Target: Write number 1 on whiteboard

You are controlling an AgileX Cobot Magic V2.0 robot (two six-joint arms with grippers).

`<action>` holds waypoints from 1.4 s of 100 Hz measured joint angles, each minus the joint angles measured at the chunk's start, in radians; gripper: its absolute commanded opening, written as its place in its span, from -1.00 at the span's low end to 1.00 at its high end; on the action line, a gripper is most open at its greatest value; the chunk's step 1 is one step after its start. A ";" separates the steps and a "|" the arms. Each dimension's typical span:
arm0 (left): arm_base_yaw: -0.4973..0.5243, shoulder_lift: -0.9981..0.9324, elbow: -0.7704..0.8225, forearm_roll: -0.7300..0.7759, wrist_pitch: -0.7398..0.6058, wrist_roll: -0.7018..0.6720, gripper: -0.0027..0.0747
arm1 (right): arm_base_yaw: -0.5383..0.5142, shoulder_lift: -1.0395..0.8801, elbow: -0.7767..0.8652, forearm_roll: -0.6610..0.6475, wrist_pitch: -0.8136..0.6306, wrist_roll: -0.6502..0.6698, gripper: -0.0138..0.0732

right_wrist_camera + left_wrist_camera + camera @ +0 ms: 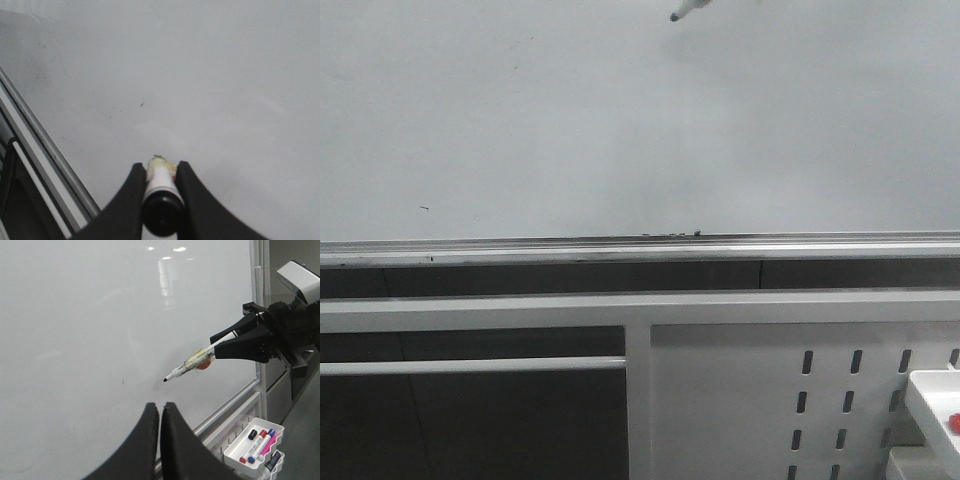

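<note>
Across the whiteboard (620, 120) no stroke of the number 1 shows; the glossy pale surface fills the front view above its silver rail (640, 247). Near the board, the right claw (220, 345) is clamped on a white marker pen (192, 362) whose black tip points at the surface; whether it touches I cannot tell. The left claw (160, 412) has its jaws pressed together, holding nothing. Spare markers lie in a white tray (252, 442) below the rail

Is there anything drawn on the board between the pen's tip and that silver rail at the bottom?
No stroke: the front view shows bare whiteboard between the marker tip and rail.
</note>
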 measured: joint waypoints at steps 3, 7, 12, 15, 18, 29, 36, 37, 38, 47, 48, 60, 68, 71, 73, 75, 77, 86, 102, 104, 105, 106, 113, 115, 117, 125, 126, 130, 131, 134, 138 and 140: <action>0.005 0.000 0.000 -0.003 0.000 -0.002 -0.98 | 0.000 0.007 0.000 0.000 -0.011 0.000 -0.80; 0.012 0.000 0.000 -0.005 -0.001 -0.002 -0.98 | 0.000 0.017 0.000 0.000 -0.024 -0.002 -0.80; 0.014 0.000 0.000 -0.007 -0.001 -0.004 -0.98 | 0.000 0.027 0.000 0.000 -0.036 -0.012 -0.80; 0.016 0.000 0.000 -0.008 -0.001 -0.004 -0.98 | 0.000 0.036 0.000 0.000 -0.039 -0.023 -0.80; 0.016 0.000 0.000 -0.010 -0.001 -0.004 -0.98 | 0.000 0.042 0.000 0.000 -0.042 -0.030 -0.80; 0.017 0.000 0.000 -0.018 -0.001 -0.004 -0.98 | 0.000 0.073 0.000 0.000 -0.048 -0.047 -0.80; 0.017 0.000 0.000 -0.022 -0.001 -0.004 -0.98 | -0.005 0.091 0.000 0.000 -0.061 -0.050 -0.80; 0.017 0.000 0.000 -0.022 -0.001 -0.004 -0.98 | -0.005 0.093 0.000 0.000 -0.062 -0.050 -0.80; 0.017 0.000 0.000 -0.023 -0.001 -0.004 -0.98 | -0.007 0.093 0.000 0.000 -0.066 -0.052 -0.80; 0.017 0.000 0.000 -0.025 -0.002 -0.004 -0.98 | -0.026 0.114 0.000 0.000 -0.096 -0.052 -0.80; 0.017 0.000 0.000 -0.025 -0.002 -0.004 -0.98 | -0.030 0.117 0.000 0.000 -0.099 -0.052 -0.80; 0.017 0.000 0.000 -0.027 -0.004 -0.004 -0.98 | -0.061 0.132 0.002 0.000 -0.126 -0.052 -0.80; 0.017 0.000 0.000 -0.027 -0.004 -0.004 -0.98 | -0.074 0.137 0.002 -0.010 -0.140 -0.049 -0.80; 0.017 0.000 0.000 -0.027 -0.005 -0.004 -0.98 | -0.077 0.139 0.003 -0.014 -0.142 -0.048 -0.80; 0.017 0.000 0.000 -0.027 -0.005 -0.004 -0.98 | -0.079 0.139 0.003 -0.017 -0.144 -0.045 -0.80; 0.017 0.000 0.000 -0.027 -0.005 -0.004 -0.98 | -0.081 0.139 0.005 -0.021 -0.144 -0.042 -0.80; 0.017 0.000 0.000 -0.027 -0.005 -0.004 -0.98 | -0.083 0.139 0.005 -0.023 -0.146 -0.043 -0.80; 0.017 0.000 0.000 -0.027 -0.005 -0.004 -0.98 | -0.085 0.139 0.005 -0.026 -0.146 -0.041 -0.80; 0.017 0.000 0.000 -0.027 -0.006 -0.004 -0.98 | -0.087 0.139 0.005 -0.028 -0.148 -0.041 -0.80; 0.017 0.000 0.000 -0.027 -0.006 -0.004 -0.98 | -0.087 0.139 0.005 -0.028 -0.148 -0.041 -0.80; 0.017 0.000 0.000 -0.027 -0.006 -0.004 -0.98 | -0.087 0.139 0.005 -0.028 -0.148 -0.041 -0.80; 0.017 0.000 0.000 -0.027 -0.006 -0.004 -0.98 | -0.087 0.139 0.005 -0.028 -0.148 -0.041 -0.80; 0.017 0.000 0.000 -0.027 -0.006 -0.004 -0.98 | -0.087 0.139 0.005 -0.028 -0.148 -0.041 -0.80; 0.017 0.000 0.000 -0.027 -0.006 -0.004 -0.98 | -0.087 0.139 0.005 -0.028 -0.148 -0.041 -0.80; 0.017 0.000 0.000 -0.027 -0.006 -0.004 -0.98 | -0.087 0.139 0.005 -0.028 -0.148 -0.041 -0.80; 0.017 0.000 0.000 -0.027 -0.006 -0.006 -0.98 | -0.087 0.139 0.005 -0.028 -0.148 -0.041 -0.80; 0.017 0.000 0.000 -0.027 -0.006 -0.006 -0.98 | -0.087 0.139 0.005 -0.028 -0.146 -0.041 -0.80; 0.017 0.000 0.000 -0.027 -0.006 -0.006 -0.98 | -0.087 0.139 0.005 -0.026 -0.144 -0.041 -0.80; 0.017 0.000 0.000 -0.027 -0.006 -0.006 -0.98 | -0.087 0.139 0.005 -0.026 -0.144 -0.041 -0.80; 0.017 0.000 0.000 -0.027 -0.006 -0.006 -0.98 | -0.087 0.139 0.005 -0.026 -0.139 -0.041 -0.80; 0.017 0.000 0.000 -0.027 -0.006 -0.006 -0.98 | -0.087 0.139 0.005 -0.026 -0.135 -0.041 -0.80; 0.017 0.000 0.000 -0.027 -0.006 -0.006 -0.98 | -0.087 0.141 0.005 -0.026 -0.135 -0.041 -0.80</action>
